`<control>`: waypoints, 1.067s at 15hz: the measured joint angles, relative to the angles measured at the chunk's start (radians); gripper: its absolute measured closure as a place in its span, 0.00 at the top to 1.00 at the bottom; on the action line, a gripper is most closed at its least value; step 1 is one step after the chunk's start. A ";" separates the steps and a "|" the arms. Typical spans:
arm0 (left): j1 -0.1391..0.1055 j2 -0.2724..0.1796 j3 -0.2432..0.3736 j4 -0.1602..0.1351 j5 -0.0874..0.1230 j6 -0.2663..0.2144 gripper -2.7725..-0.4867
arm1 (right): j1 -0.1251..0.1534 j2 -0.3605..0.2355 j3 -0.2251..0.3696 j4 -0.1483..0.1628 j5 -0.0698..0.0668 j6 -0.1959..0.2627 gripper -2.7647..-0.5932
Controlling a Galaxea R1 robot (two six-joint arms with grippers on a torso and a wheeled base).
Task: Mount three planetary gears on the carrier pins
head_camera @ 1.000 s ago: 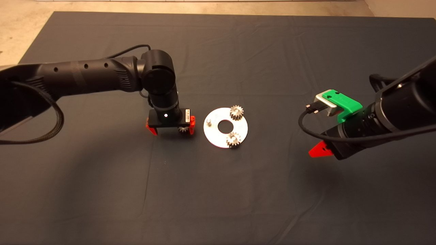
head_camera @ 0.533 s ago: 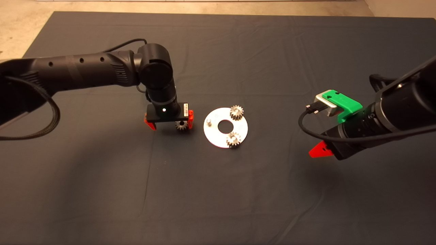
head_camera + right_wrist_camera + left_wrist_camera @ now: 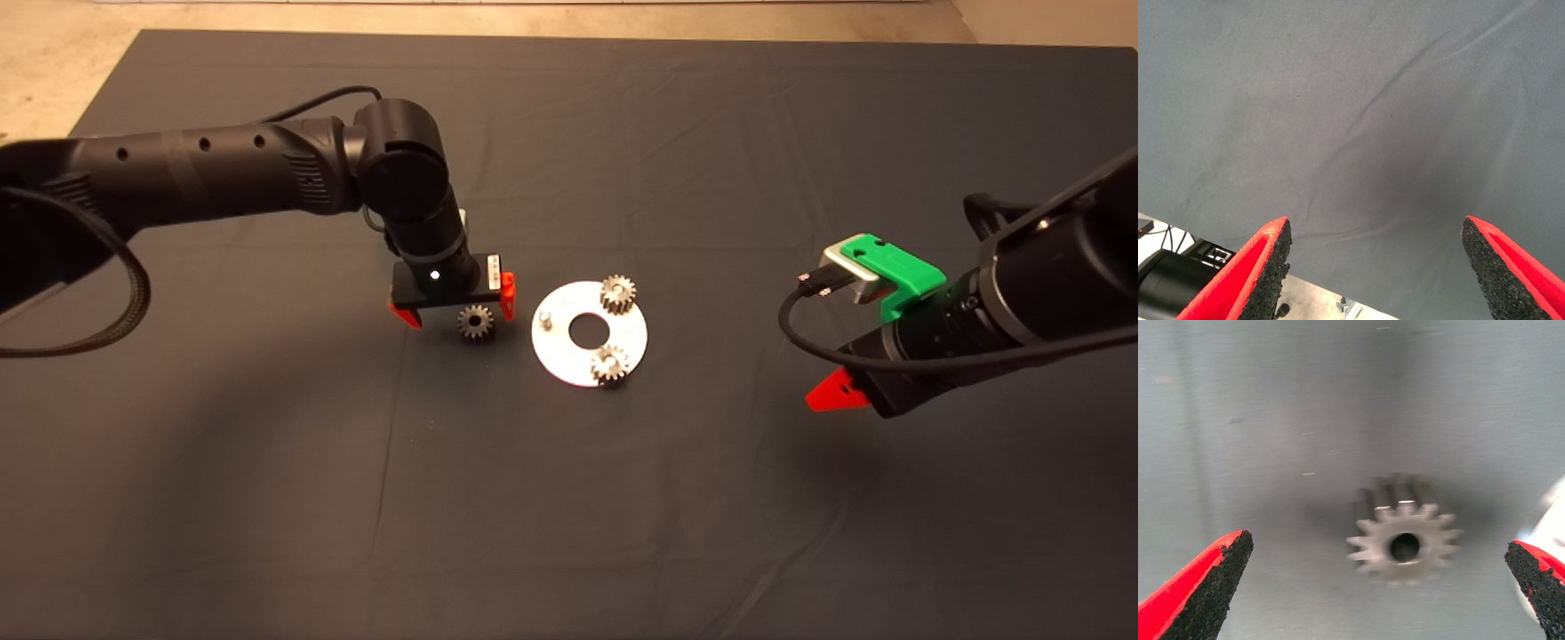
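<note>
The left gripper (image 3: 458,309) hovers with fingers spread wide, holding nothing, above the loose third planetary gear (image 3: 476,323), which lies flat on the mat at nine o'clock of the carrier disc (image 3: 589,333), nearest the bare pin (image 3: 546,316). Two gears (image 3: 617,293) already sit on pins. The right gripper (image 3: 1378,267) waits open, well apart at three o'clock.

Left claw (image 3: 452,311) mostly behind its wrist, right claw (image 3: 836,391) half hidden
</note>
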 joint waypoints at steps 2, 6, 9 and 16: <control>0.000 0.000 0.000 0.000 -0.009 0.000 1.00 | 0.000 0.000 0.000 0.000 0.000 0.000 0.60; 0.000 -0.002 0.000 0.000 -0.008 0.005 1.00 | 0.000 -0.003 0.000 0.000 0.000 0.000 0.60; 0.003 -0.002 0.000 0.001 -0.008 0.036 1.00 | 0.000 -0.003 0.000 0.000 0.000 0.000 0.60; 0.006 -0.002 -0.009 0.001 -0.009 0.057 0.96 | 0.000 -0.003 0.000 0.000 0.000 0.000 0.60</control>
